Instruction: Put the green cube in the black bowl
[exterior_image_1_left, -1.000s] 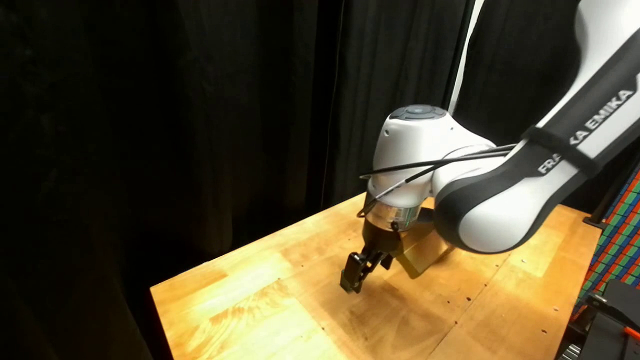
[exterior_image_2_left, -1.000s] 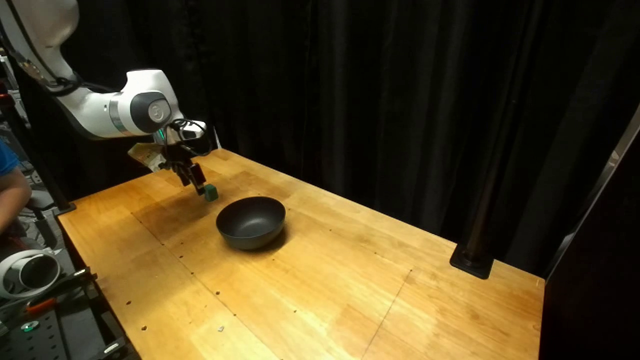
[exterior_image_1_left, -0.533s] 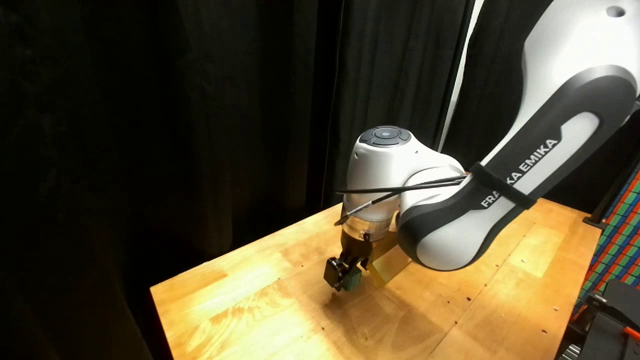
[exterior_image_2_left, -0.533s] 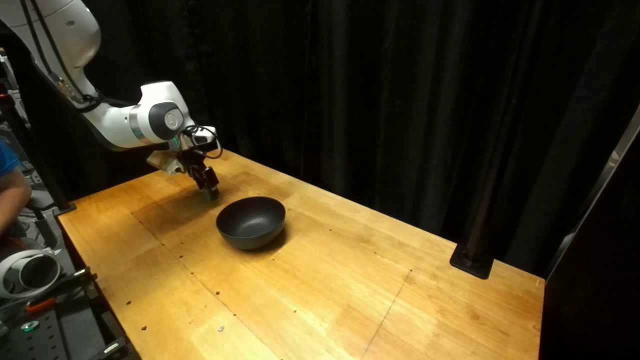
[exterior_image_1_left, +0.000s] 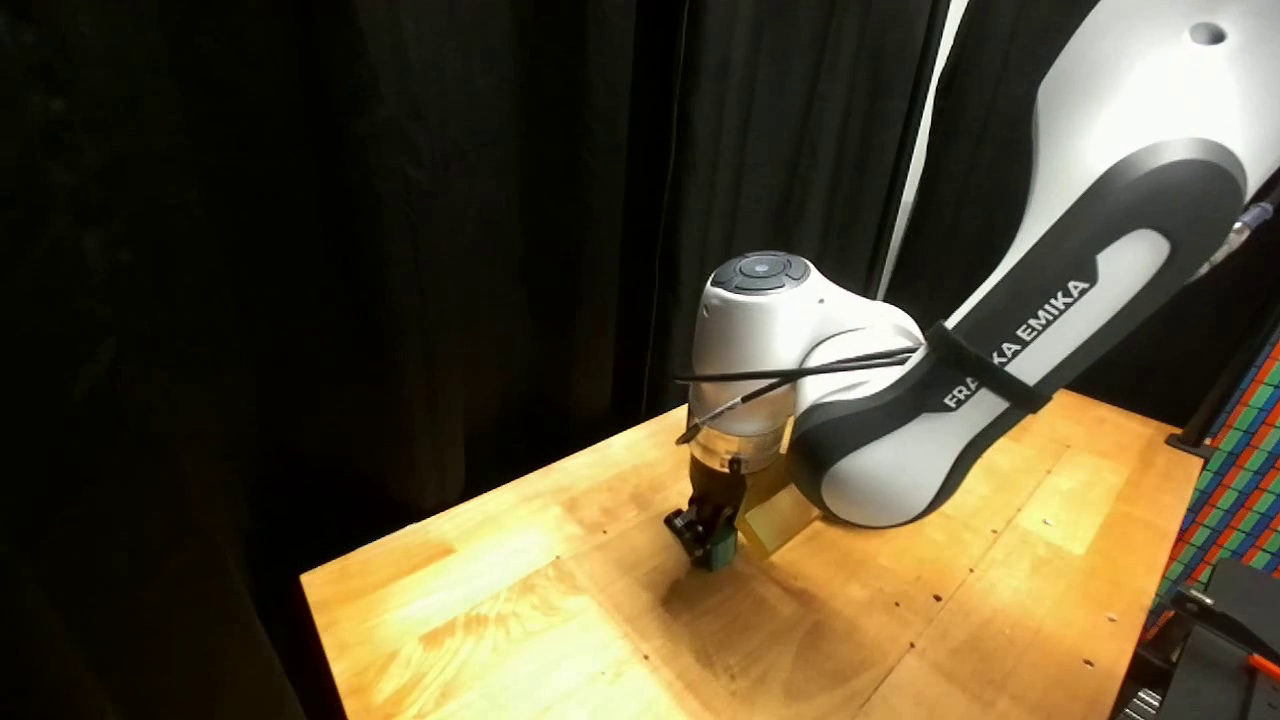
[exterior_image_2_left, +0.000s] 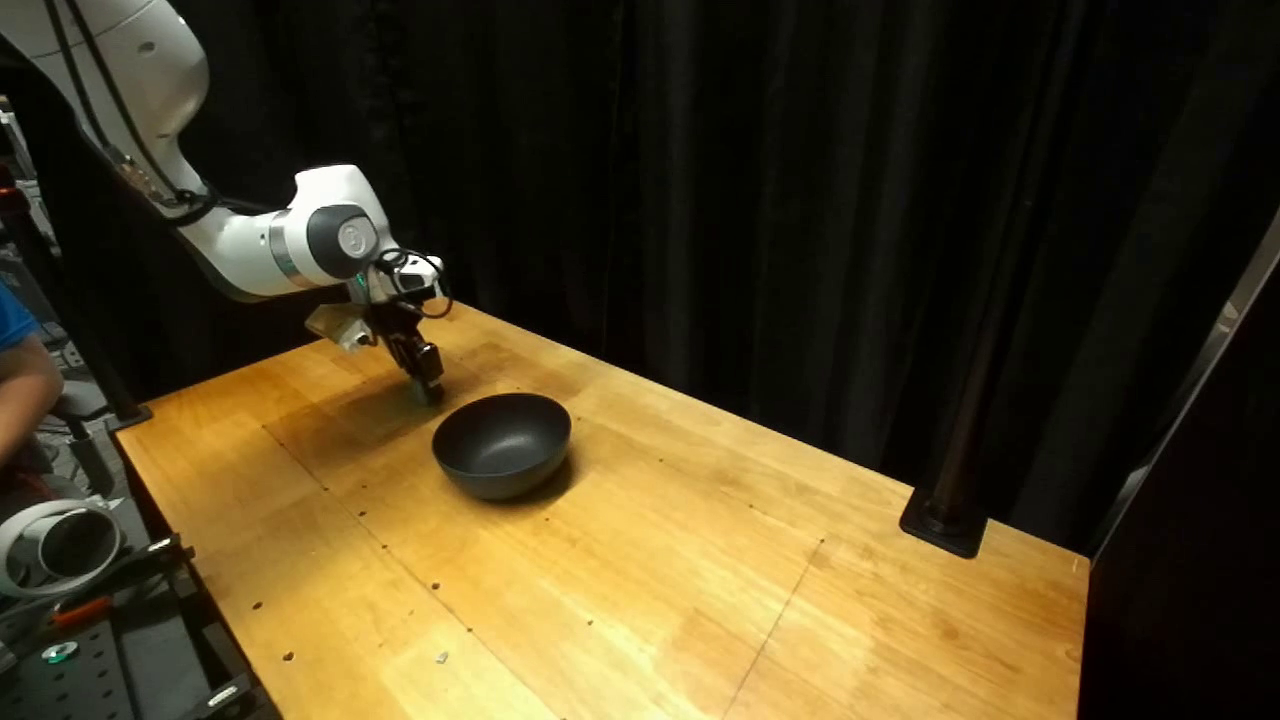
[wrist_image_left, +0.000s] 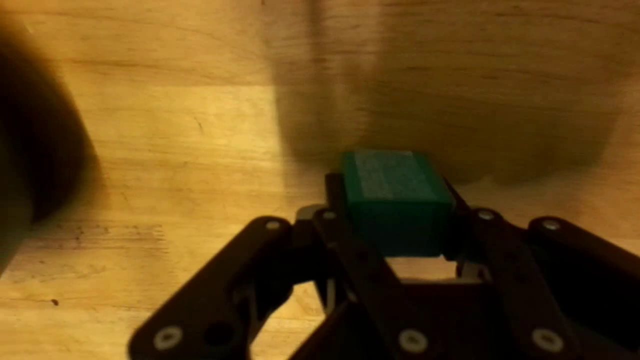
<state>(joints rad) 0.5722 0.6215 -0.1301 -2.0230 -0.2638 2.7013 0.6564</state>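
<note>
One wooden table (exterior_image_2_left: 650, 580); black bowl (exterior_image_2_left: 502, 447) upright on it — drop-off not yet made. Gripper (wrist_image_left: 397, 192) near bowl, pinching green cube (wrist_image_left: 398, 202), snug on both sides. Cube outside bowl. Grasp looks done; whether cube is clear of table — cannot tell. Remaining: carry over bowl, release inside.

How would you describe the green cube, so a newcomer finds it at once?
In an exterior view, the wooden table bears a round black bowl. Near it, the dark end effector grips the cube. Unlike these black neighbours, the cube is small, blocky and green.
</note>
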